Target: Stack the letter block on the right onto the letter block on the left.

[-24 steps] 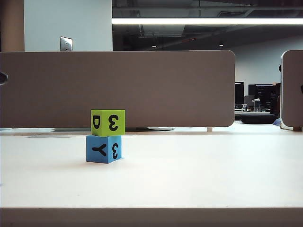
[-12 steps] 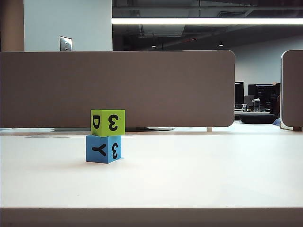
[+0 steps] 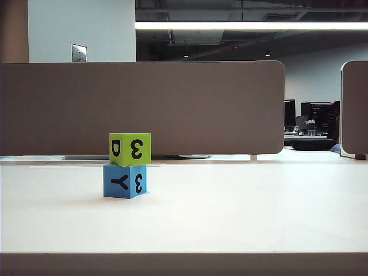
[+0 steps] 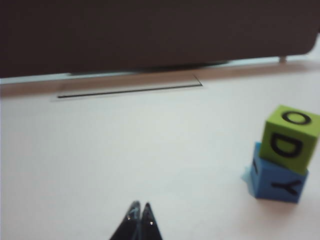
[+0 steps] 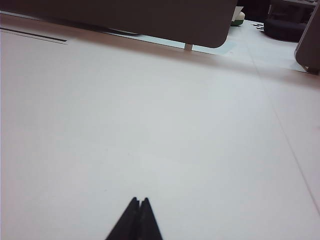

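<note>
A green letter block (image 3: 130, 149) rests a little askew on top of a blue letter block (image 3: 125, 180) on the white table (image 3: 241, 213), left of centre in the exterior view. The left wrist view shows the same stack, green block (image 4: 291, 138) on blue block (image 4: 275, 181), well off to one side of my left gripper (image 4: 140, 206). That gripper is shut and holds nothing. My right gripper (image 5: 138, 200) is shut too, with only bare table in front of it. Neither arm appears in the exterior view.
A brown partition panel (image 3: 144, 106) stands along the table's far edge, with a second panel (image 3: 354, 109) at the far right. A thin slot (image 4: 130, 91) runs along the table surface near the partition.
A dark piece of arm at the exterior view's left edge has left the picture. The two-block stack has kept its place.
</note>
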Robot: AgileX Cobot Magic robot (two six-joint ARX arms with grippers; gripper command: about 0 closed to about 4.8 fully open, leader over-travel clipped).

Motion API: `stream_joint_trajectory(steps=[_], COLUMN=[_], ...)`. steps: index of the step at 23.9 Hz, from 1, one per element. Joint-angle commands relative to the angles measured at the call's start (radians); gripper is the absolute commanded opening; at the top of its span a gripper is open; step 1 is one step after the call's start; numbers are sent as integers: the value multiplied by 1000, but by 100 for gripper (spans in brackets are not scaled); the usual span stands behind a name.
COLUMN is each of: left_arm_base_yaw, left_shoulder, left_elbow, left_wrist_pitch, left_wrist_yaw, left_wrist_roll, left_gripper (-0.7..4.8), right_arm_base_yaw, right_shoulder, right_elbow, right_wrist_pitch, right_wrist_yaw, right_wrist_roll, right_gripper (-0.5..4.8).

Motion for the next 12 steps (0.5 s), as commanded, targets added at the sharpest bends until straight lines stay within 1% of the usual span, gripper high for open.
stream_joint_trajectory(steps=[1, 2, 12], left_arm_base_yaw=[34, 40, 40], left_shoulder=[-1, -2, 9], left_elbow=[3, 4, 4], left_wrist_pitch=[34, 34, 40], left_wrist_yaw=[45, 64, 58], left_wrist_roll=[-6, -6, -5], left_gripper=[-6, -6, -6], right_arm_base_yaw=[-8, -19, -142], right_shoulder=[-2, -2, -1], right_elbow=[-5, -5, -5], right_wrist_pitch=[45, 56, 76], right_wrist_yaw=[3, 4, 4], right_wrist_roll=[-31, -54, -40], right_gripper=[-1, -1, -1])
